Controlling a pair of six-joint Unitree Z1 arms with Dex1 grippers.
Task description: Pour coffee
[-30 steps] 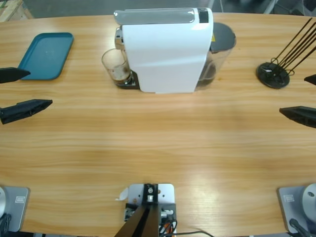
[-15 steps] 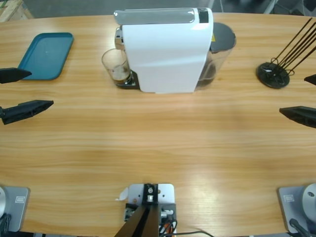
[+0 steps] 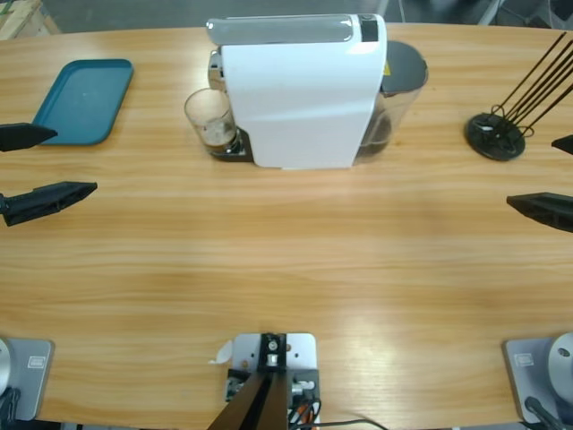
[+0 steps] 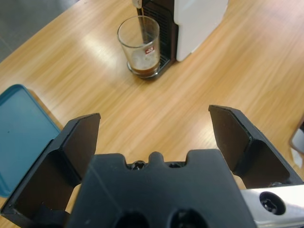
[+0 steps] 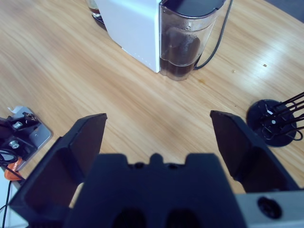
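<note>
A small clear glass [image 3: 210, 119] [image 4: 140, 45] stands on the drip tray of the white coffee machine [image 3: 300, 90] [image 5: 133, 23]. A thin stream runs from the spout into it, and a shallow dark layer of coffee [image 4: 144, 70] lies at its bottom. My left gripper [image 3: 45, 166] [image 4: 154, 133] is open at the table's left edge, well short of the glass, with nothing between its fingers. At the right edge my right gripper [image 3: 560, 175] [image 5: 156, 137] is open and empty too, looking toward the machine's water tank [image 5: 183, 42].
A teal tray [image 3: 83, 100] [image 4: 19, 133] lies at the back left. A black wire rack [image 3: 501, 125] [image 5: 275, 121] stands at the back right. A black cable [image 5: 221, 33] runs behind the tank.
</note>
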